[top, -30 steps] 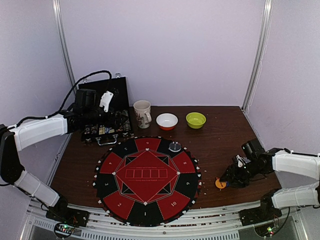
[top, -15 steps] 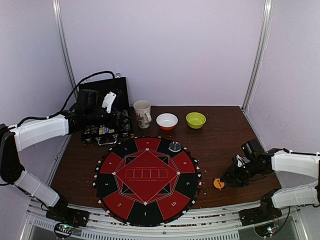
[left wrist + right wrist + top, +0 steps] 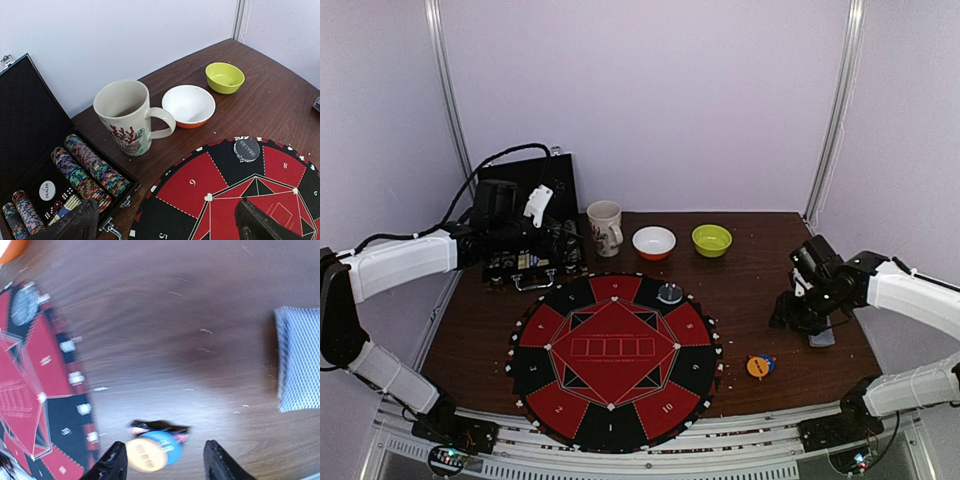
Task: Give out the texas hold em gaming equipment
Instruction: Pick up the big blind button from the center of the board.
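An orange marker disc [image 3: 146,455] overlaps a blue disc [image 3: 172,446] on the bare wood, with a red-black triangle marker [image 3: 159,427] under them. In the top view the discs [image 3: 760,366] lie right of the mat. My right gripper [image 3: 165,471] hovers above them, open and holding nothing; in the top view the right gripper [image 3: 790,312] is raised behind the discs. A blue-grey deck of cards [image 3: 299,359] lies beside it. Rows of striped poker chips [image 3: 85,170] fill the open black case [image 3: 525,225]. My left gripper [image 3: 165,231] hangs open over the case's front edge.
The round red-and-black mat [image 3: 615,350] covers the near middle, with a dark dealer disc [image 3: 669,293] on its far edge. A coral-print mug [image 3: 605,228], a white bowl [image 3: 654,242] and a green bowl [image 3: 711,240] stand in a row behind it.
My right gripper has lifted off the orange disc and pulled back away from it; the discs stay on the table. The left arm has barely moved.
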Controlling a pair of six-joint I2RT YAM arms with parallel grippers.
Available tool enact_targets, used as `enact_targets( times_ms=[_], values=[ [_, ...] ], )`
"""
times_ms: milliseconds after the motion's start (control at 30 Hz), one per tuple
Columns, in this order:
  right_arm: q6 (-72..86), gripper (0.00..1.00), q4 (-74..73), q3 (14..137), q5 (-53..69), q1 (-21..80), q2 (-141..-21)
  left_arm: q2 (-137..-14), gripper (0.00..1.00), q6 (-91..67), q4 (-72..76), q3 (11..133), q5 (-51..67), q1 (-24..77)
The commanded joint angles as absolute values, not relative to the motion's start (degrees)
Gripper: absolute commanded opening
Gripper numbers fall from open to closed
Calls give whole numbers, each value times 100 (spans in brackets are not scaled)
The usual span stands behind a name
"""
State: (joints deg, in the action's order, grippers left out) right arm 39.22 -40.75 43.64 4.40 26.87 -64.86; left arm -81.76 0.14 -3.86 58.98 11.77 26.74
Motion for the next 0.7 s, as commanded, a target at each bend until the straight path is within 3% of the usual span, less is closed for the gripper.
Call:
enact_targets(
  times_ms=[0,233,667],
  values=[
    [3962,59,-5109,4973,-691,3644,-7202,-8240,98,130,-103,5827,1160,2691],
    [3957,71,-5356,5351,-736,4466,-8081,-8244,98,103,-105,5823,1166,2690],
    [3736,70,-5209,5396,-439,4729,-8566,-8227,98,138,-79,5791,1139,2693]
  ],
)
